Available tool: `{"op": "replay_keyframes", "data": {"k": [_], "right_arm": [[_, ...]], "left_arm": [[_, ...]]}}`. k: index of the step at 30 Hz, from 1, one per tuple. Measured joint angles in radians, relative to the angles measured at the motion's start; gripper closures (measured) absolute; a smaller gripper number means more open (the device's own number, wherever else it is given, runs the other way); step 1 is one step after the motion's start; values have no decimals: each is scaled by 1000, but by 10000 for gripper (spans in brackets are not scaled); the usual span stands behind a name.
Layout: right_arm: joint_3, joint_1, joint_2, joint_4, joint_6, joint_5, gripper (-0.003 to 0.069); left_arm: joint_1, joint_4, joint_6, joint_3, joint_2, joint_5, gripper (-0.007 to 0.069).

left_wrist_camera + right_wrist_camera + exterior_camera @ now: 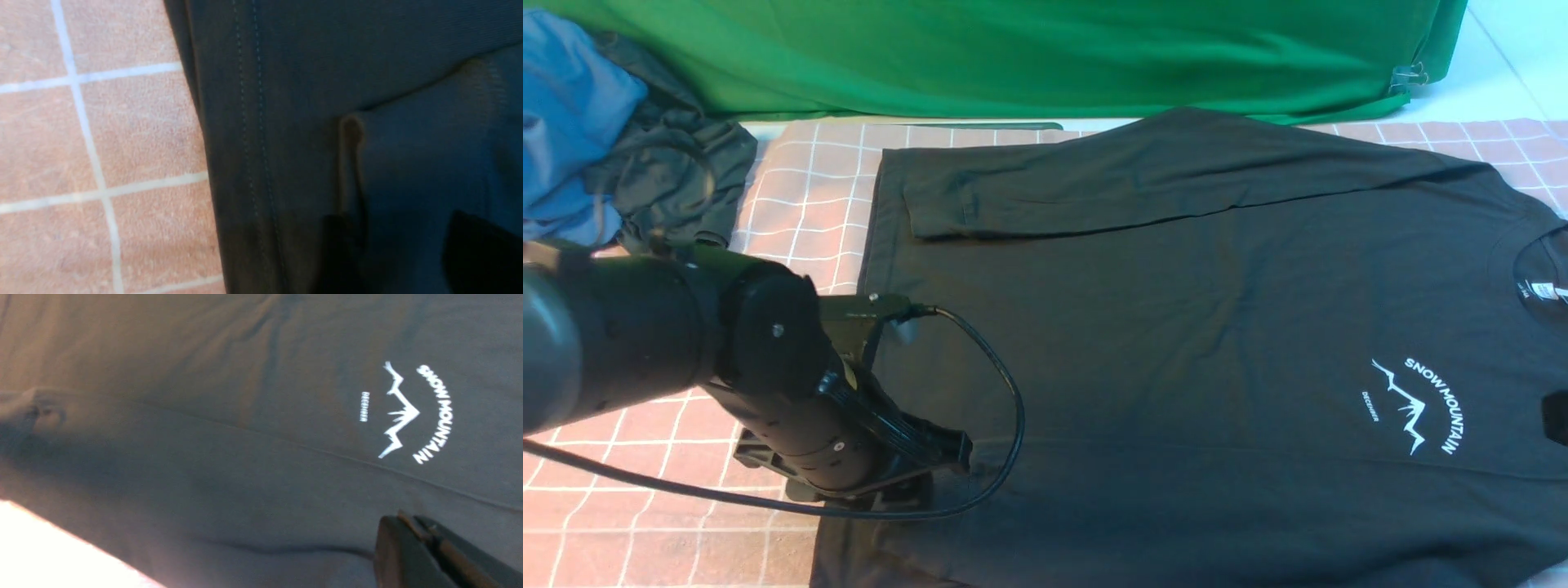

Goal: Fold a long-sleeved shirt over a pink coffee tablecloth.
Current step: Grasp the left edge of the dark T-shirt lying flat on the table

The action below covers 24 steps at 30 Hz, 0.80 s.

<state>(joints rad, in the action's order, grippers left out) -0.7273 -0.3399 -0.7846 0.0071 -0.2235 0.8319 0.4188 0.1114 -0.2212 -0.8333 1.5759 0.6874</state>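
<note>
- Front view: the large black long-sleeved crew-neck shirt [1176,327] lies flat on the salmon-pink, white-gridded coffee tablecloth [800,204], with both sleeves apparently laid across the body.
- Left gripper [408,253]: the fingers [339,257] stand apart over the near sleeve cuff [408,163], beside the stitched hem [245,163]. Nothing is clamped.
- Right gripper [404,535]: the jaws are together, low over the chest. Whether they pinch fabric cannot be told.
- Recommended: enclose every layer at the hem before lifting, and keep the sleeves flat.

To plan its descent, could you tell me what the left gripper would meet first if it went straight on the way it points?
The long-sleeved shirt: the left gripper points down at its sleeve cuff beside the hem, jaws apart. How close it is I cannot tell.
</note>
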Motion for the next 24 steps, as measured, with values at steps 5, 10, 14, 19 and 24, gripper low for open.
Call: {"op": "replay_keyframes", "data": {"k": [5, 10, 14, 19, 24], "right_arm": [[-3, -6, 0, 2, 3, -39, 616], [-3, -6, -1, 2, 11, -50, 616], [-3, -6, -1, 2, 11, -63, 614], [-3, -6, -1, 2, 12, -64, 613], [-3, -6, -1, 2, 18, -64, 608]], "left_arm": [[0, 0, 0, 0, 56, -38, 62], [0, 13, 33, -6, 78, -42, 85], [0, 23, 49, -11, 94, -40, 203], [-1, 29, 53, -22, 119, -26, 347], [-1, 53, 62, -26, 125, -26, 525]]}}
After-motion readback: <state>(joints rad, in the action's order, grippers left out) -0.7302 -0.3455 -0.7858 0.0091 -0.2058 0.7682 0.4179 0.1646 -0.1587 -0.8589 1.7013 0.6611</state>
